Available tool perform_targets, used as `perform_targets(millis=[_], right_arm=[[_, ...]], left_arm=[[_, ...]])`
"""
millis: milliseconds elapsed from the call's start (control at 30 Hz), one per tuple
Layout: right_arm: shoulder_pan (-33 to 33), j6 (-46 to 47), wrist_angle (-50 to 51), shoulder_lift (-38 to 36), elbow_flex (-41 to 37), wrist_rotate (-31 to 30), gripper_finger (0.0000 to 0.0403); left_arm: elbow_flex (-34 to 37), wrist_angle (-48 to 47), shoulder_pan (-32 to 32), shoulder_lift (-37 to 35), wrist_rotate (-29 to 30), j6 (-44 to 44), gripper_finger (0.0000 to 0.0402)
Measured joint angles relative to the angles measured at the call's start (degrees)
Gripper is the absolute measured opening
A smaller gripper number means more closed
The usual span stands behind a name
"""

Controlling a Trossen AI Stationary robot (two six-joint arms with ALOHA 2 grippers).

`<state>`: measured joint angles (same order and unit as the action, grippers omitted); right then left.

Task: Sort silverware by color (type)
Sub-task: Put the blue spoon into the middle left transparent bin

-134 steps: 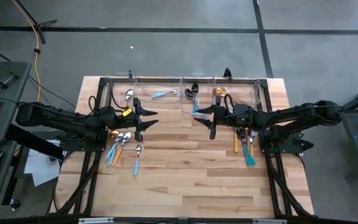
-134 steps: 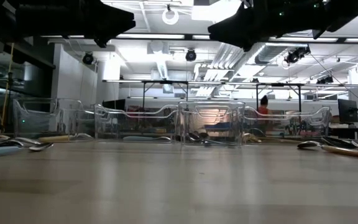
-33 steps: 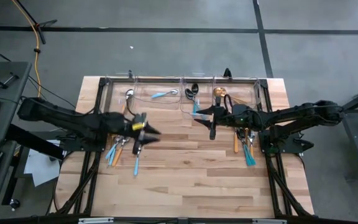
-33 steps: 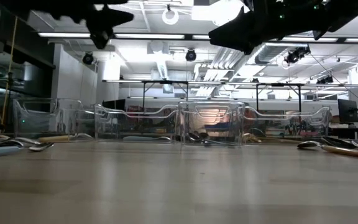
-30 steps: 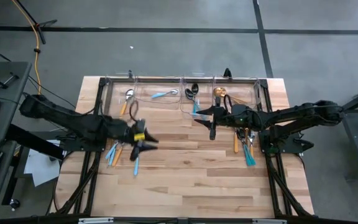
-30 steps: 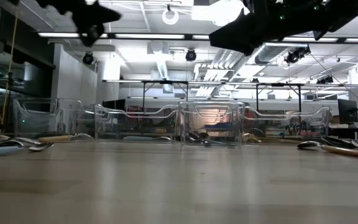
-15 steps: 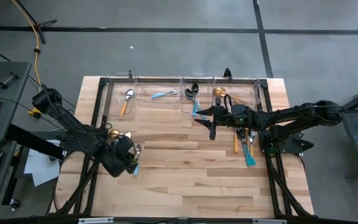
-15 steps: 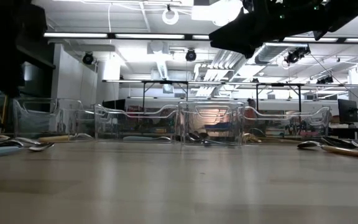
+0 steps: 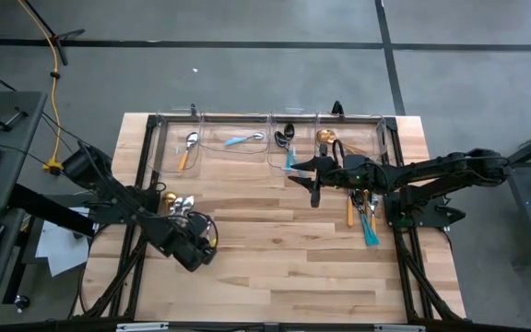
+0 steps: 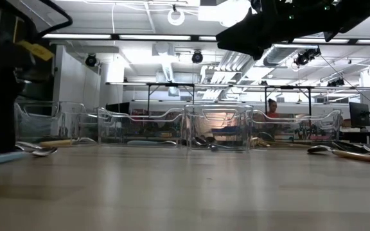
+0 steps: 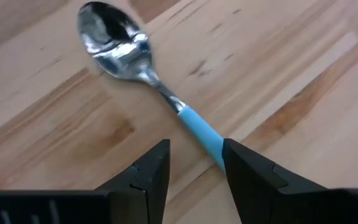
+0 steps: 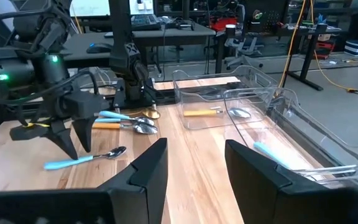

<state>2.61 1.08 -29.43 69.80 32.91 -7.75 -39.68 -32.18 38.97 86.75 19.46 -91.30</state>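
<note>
Gripper positions: my left gripper (image 11: 194, 163) hangs spread just above the blue-handled spoon (image 11: 143, 72) on the counter (image 11: 303, 56), fingers straddling its handle for a pinch. My right gripper (image 12: 194, 163) waits unclenched, empty, beside the bins (image 9: 267, 140).

Two dark jointed arms with black angular fingers (image 11: 146, 177), one wearing a yellow tag

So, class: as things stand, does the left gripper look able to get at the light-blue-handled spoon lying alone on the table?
Probably yes. The left gripper hangs over the light-blue-handled spoon with its fingers open, the handle running between them. Nothing covers the spoon, and the right gripper waits far off by the clear bins.
</note>
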Motion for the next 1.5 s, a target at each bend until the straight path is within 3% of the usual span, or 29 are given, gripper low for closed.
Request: perform_targets(millis=[1000, 1500], right_arm=[[0.0, 0.0, 0.04, 0.0, 0.0, -0.02, 0.0145], [0.0, 0.17, 0.08, 0.0, 0.0, -0.02, 0.0145]], left_arm=[[0.17, 7.11, -2.63, -0.28, 2.25, -0.14, 0.0138], [0.11, 8.42, -2.63, 3.18, 3.2, -1.19, 0.0138]])
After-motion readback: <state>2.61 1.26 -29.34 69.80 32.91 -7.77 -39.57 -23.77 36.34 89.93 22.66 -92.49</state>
